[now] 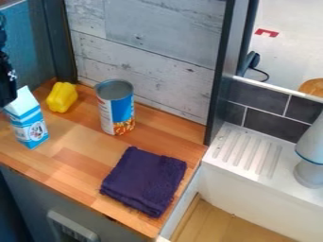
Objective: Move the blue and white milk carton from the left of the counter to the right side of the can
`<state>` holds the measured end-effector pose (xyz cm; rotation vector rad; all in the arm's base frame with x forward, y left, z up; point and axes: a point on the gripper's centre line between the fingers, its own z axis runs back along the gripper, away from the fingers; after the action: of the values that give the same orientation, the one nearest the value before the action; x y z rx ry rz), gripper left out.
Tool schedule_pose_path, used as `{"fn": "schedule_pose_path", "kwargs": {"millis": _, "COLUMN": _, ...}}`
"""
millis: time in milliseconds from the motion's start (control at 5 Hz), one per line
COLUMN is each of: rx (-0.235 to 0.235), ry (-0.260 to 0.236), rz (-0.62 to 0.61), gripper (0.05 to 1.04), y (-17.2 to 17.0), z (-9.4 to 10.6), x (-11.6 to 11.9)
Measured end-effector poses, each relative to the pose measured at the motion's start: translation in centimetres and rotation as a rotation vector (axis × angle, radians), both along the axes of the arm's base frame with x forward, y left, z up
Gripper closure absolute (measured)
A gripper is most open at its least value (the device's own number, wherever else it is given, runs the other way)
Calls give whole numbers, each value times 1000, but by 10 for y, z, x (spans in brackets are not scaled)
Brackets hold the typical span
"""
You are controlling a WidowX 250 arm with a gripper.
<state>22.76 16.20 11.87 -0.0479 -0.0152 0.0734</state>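
Note:
The black gripper (pixel 7 82) hangs at the far left edge of the camera view, right at the top of a blue and white carton (pixel 29 127); whether it touches the carton I cannot tell. The carton stands upright on the wooden counter (pixel 75 163). Behind it and to its right lies a yellow object (pixel 62 97) in the back corner. Further right, an open-topped can (pixel 116 109) with a blue, white and orange label is upright near the back wall. A folded dark purple cloth (pixel 145 180) lies flat at the counter's right front.
A grey plank wall (pixel 148 52) and dark posts border the counter's back. At the right are a white ridged drainboard (pixel 243 153), a grey-white rounded object (pixel 310 153) standing on it, and a sink basin with a tan bottom (pixel 221 222). Dark tiles (pixel 271 125) line the wall behind.

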Motion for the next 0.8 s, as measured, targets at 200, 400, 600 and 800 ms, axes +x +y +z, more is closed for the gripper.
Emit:
{"fn": "schedule_pose_path", "kwargs": {"millis": 200, "rx": 15, "ry": -14, "rz": -118, "gripper": 83, "y": 11, "z": 1, "x": 4}}
{"fn": "schedule_pose_path", "kwargs": {"millis": 400, "rx": 55, "ry": -33, "rz": -287, "gripper": 83, "y": 20, "z": 4, "x": 11}}
{"fn": "schedule_pose_path", "kwargs": {"millis": 600, "rx": 59, "ry": -54, "rz": -314, "gripper": 82, "y": 27, "z": -6, "x": 20}}
{"fn": "schedule_pose_path", "kwargs": {"millis": 800, "rx": 71, "ry": -81, "rz": -285, "gripper": 83, "y": 38, "z": -16, "x": 31}}
